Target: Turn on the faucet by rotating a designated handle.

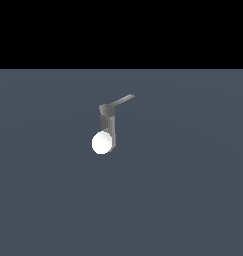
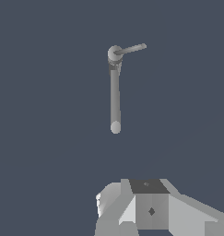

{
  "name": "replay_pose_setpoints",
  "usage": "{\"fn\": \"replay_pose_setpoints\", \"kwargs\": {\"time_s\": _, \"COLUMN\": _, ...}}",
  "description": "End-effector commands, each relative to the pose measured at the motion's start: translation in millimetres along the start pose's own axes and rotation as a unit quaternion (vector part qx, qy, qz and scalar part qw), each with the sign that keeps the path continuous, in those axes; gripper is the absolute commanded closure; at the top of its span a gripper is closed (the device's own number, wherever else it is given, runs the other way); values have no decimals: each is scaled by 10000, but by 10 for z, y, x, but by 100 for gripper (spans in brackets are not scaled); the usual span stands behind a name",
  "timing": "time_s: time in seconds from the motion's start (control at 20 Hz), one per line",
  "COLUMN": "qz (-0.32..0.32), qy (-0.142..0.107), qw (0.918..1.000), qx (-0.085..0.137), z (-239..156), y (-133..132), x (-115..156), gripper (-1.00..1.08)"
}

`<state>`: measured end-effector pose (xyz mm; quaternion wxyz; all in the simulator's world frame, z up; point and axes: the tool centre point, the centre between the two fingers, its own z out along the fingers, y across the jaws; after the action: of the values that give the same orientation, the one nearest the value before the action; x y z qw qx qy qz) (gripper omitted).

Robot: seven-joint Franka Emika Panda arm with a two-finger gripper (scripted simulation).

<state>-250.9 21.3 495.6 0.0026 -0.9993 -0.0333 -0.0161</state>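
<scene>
- One faucet point(image 1: 108, 122) is standing alone near the middle of the grey floor point(image 1: 193, 200), the white round end of its spout facing the exterior camera.
- Its handle point(image 1: 122, 100) is sticking out sideways from the top, toward the exterior view's right.
- Only part of the claw point(image 2: 148, 207) is showing in the wrist view, well apart from the faucet; I cannot tell whether it is open or closed.
- Pushing near the handle's free tip, I reckon, is offering the best leverage for turning.
</scene>
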Motion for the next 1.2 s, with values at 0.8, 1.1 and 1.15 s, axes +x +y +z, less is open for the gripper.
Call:
{"fn": "replay_pose_setpoints", "kwargs": {"time_s": 0.8, "qz": 771, "qy": -13, "qw": 9970, "qx": -7, "z": 326, "y": -171, "x": 303, "gripper": 108}}
{"fn": "replay_pose_setpoints", "kwargs": {"time_s": 1.1, "qz": 1449, "qy": -24, "qw": 9894, "qx": -12, "z": 615, "y": -283, "x": 593, "gripper": 108}}
{"fn": "replay_pose_setpoints", "kwargs": {"time_s": 1.15, "qz": 1569, "qy": -26, "qw": 9876, "qx": -13, "z": 666, "y": -299, "x": 646, "gripper": 108}}
